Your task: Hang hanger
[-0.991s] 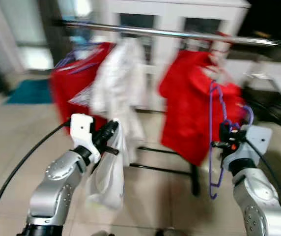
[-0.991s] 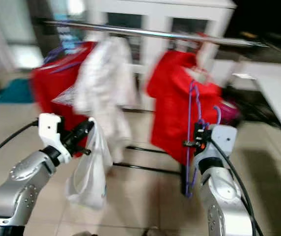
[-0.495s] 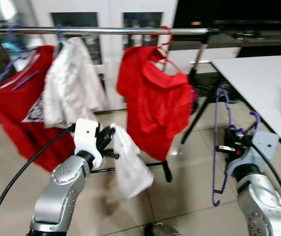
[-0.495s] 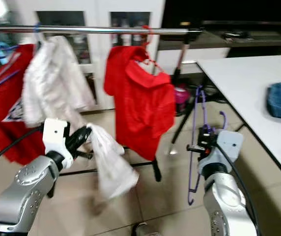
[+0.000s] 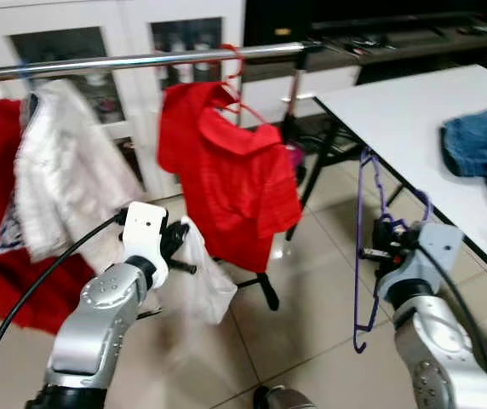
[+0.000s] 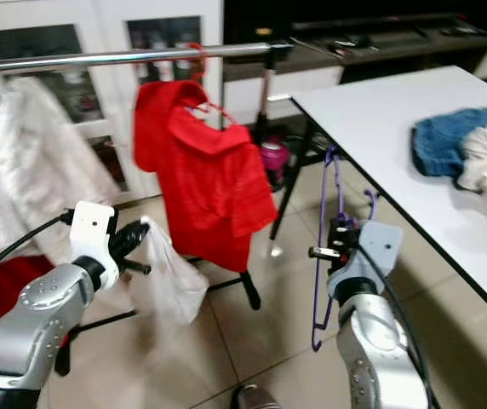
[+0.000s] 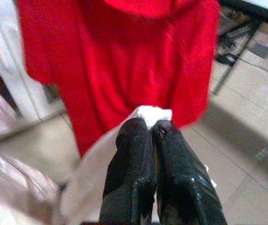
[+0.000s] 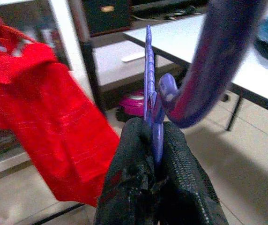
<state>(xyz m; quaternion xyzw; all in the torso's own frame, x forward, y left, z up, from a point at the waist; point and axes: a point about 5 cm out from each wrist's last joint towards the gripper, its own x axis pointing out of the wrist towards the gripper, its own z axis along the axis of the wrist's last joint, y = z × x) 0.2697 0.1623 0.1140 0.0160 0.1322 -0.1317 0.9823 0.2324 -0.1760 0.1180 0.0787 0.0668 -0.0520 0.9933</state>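
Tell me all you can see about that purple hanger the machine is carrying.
The purple hanger looks like thin, smooth plastic, with a curved hook and a slim frame. It hangs edge-on, nearly upright, its lower end dangling free above the tiled floor. The right gripper is shut on it near the neck, and nothing else touches it. It hangs beside the white table, away from the metal rail.
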